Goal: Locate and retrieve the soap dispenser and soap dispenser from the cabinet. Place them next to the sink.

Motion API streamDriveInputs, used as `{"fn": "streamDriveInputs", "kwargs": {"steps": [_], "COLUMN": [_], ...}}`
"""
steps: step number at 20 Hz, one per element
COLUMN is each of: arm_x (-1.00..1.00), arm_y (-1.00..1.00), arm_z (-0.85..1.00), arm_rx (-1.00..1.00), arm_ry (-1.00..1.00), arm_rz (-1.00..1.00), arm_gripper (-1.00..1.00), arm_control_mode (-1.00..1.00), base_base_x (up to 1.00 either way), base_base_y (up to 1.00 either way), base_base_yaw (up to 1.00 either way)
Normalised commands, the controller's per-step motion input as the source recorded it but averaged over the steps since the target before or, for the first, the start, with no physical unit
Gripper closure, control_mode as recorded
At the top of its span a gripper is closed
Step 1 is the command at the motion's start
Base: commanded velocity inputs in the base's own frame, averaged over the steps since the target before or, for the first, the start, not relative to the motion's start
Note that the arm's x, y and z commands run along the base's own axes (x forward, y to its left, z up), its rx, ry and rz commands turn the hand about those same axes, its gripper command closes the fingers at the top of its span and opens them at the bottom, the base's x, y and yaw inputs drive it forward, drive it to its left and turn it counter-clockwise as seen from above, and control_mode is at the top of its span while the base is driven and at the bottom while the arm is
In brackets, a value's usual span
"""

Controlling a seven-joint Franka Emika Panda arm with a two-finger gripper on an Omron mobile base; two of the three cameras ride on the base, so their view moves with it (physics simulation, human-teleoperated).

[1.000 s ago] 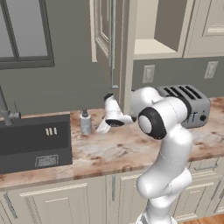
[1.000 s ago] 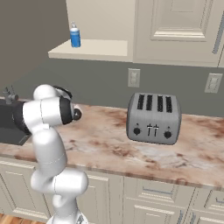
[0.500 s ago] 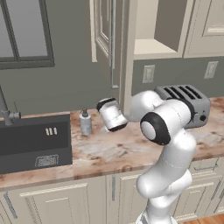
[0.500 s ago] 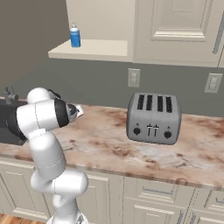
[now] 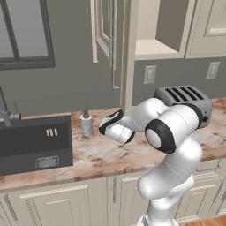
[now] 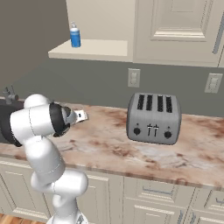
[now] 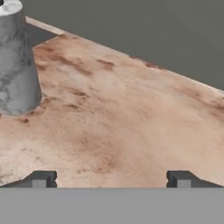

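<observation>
Grey soap dispenser [image 5: 86,124] stands beside the sink [image 5: 35,143], centre-left; gripper [image 7: 110,179] spread wide, empty. Blue dispenser [image 6: 75,36] (upper left, cabinet shelf [image 6: 92,49]) wants a level approach.

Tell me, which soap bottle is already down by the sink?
The pale grey soap dispenser with the dark pump stands on the counter beside the sink. The blue one is up on the cabinet shelf.

A pale grey cylindrical soap dispenser with a dark pump top [image 5: 86,124] stands upright on the counter just beside the dark grey rectangular sink [image 5: 35,143]. A bright blue pump bottle with a white top [image 6: 75,36] stands upright on the beige cabinet shelf [image 6: 94,48].
</observation>
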Motion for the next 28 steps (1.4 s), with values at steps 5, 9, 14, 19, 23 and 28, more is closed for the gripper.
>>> {"fn": "streamDriveInputs", "kwargs": {"steps": [5,9,14,19,23,28], "arm_x": [0.00,0.00,0.02,0.02,0.00,-0.18], "arm_y": [-0.17,-0.01,0.00,-0.03,-0.04,-0.17], "arm_z": [0.63,0.63,0.67,0.76,0.46,0.03], "arm_rx": [0.00,-0.01,0.00,0.03,0.05,0.12], "arm_ry": [0.11,0.10,0.18,0.24,0.21,0.03], "arm_rz": [-0.27,-0.18,-0.17,-0.16,-0.09,0.00], "arm_gripper": [-1.00,-1.00,-1.00,-1.00,-1.00,-1.00], "arm_control_mode": [-1.00,-1.00,-1.00,-1.00,-1.00,-1.00], "base_base_x": [0.00,0.00,0.00,0.00,0.00,0.00], "base_base_y": [0.00,0.00,0.00,0.00,0.00,0.00], "base_base_yaw": [0.00,0.00,0.00,0.00,0.00,0.00]}}
